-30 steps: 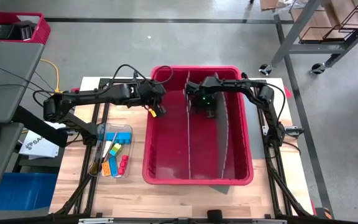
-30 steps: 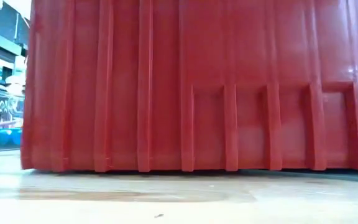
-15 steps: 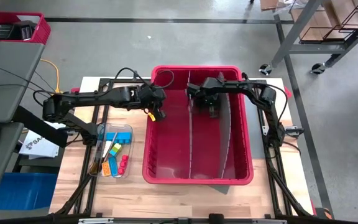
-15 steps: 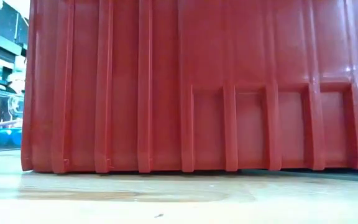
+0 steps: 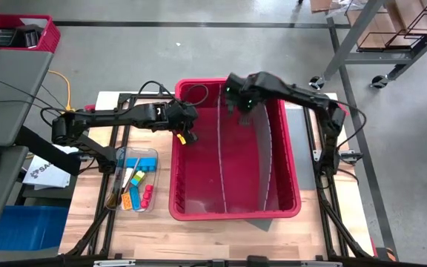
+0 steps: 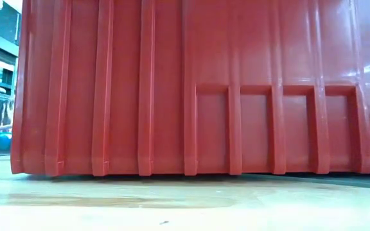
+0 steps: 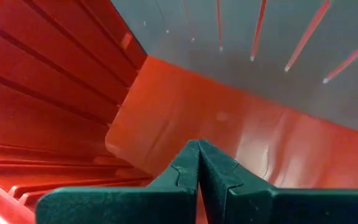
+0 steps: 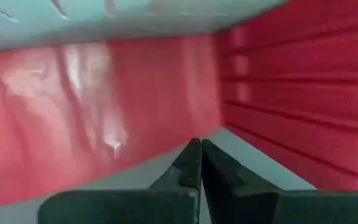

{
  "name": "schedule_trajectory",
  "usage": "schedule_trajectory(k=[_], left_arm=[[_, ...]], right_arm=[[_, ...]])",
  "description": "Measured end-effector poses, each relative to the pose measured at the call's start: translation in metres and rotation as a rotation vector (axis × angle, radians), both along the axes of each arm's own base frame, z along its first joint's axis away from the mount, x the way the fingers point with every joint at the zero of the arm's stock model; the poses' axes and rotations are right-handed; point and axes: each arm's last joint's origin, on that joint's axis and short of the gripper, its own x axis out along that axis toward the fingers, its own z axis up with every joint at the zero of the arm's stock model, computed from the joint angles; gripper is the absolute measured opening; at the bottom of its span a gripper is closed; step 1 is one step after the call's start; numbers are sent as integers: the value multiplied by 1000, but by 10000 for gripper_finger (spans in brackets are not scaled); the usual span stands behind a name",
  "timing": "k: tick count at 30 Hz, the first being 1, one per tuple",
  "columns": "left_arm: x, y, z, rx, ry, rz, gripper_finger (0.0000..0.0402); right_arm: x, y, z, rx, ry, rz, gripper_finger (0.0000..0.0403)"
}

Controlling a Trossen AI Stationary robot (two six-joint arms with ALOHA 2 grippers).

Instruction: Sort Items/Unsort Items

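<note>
The items lie in a shallow clear tray [image 5: 148,154] on the table's left: blue, orange [image 5: 128,199], yellow, green and red [image 5: 147,194] pieces and thin dark sticks [image 5: 117,182]. The big red bin [image 5: 288,148] stands mid-table, split by grey dividers [image 5: 220,156]; its near wall [image 6: 191,90] fills the low view. My left gripper [image 5: 184,137] [image 7: 199,146] is shut, with nothing between its fingers, just inside the bin's left wall. My right gripper [image 5: 241,109] [image 8: 201,144] is shut too, empty, high in the bin's far part. My left gripper's shut fingers slant down by the inner face of the bin's left wall [image 7: 55,81], near its rim. I cannot tell whether they touch it.
The bin's tall walls and a curved divider [image 5: 270,159] hem in the room inside it. Bare wood shows along the table's near edge [image 5: 221,237]. A sheet of paper [image 5: 43,172] lies off the table's left side.
My right gripper has risen fast from deep in the bin's middle compartment to high up by its far wall, rolling as it climbed and staying shut. The red bin has shifted a little toward the table's left.
</note>
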Motion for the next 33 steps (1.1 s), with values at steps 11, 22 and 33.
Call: schedule_trajectory(k=[11, 22, 33], left_arm=[[1, 0, 1, 11, -7, -12, 0], [1, 2, 1, 15, -12, -7, 0], [1, 2, 1, 17, -11, -5, 0]], right_arm=[[-65, -65, 11, -18, 136, -364, 0], [-73, -70, 8, 130, 100, -350, 0], [-67, -55, 7, 210, 128, -290, 0]])
